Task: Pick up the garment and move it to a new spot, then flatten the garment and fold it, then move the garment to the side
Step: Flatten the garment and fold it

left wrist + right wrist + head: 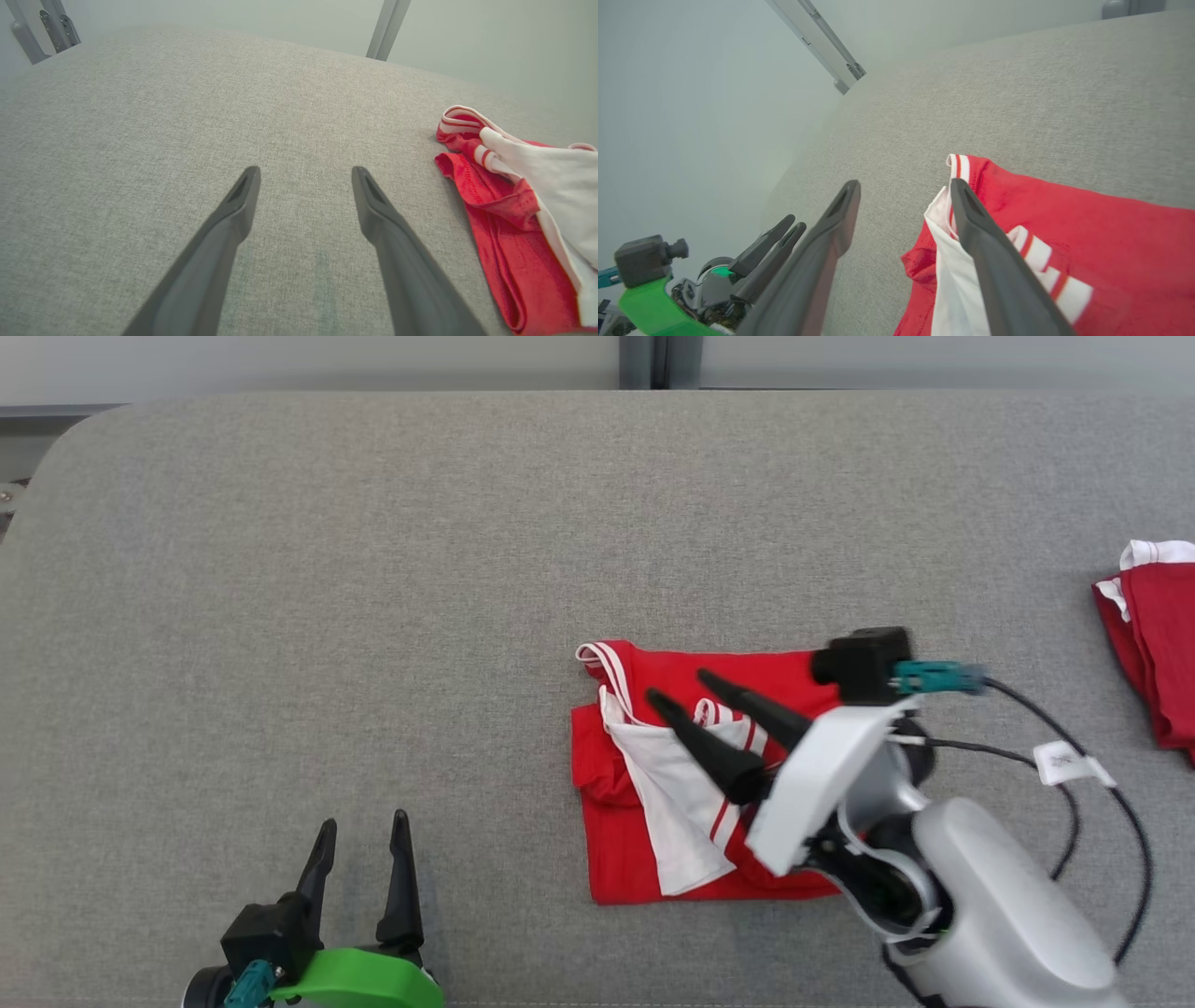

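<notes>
Pale and rounded, the right arm's forearm [1008, 915] comes up from the lower right corner, with a thin black cable [1120, 803] looping beside it. At its end the right gripper [680, 686] hangs over the folded red garment with white stripes and a white panel [635, 859]. Its two long dark fingers are spread well apart and grip nothing. Seen from its own wrist, one finger crosses the edge of the white panel and the other is over bare surface. I cannot tell whether the tips touch the cloth.

That garment lies flat on the grey woven fabric tabletop [373, 569], right of the middle and toward the near edge.

Low on the left, the left gripper [363, 821], on its bright green mount [359, 980], has its jaws wide and empty above bare grey fabric, well apart from the garment. Another red and white piece of clothing [1153, 635] sits at the far right edge.
</notes>
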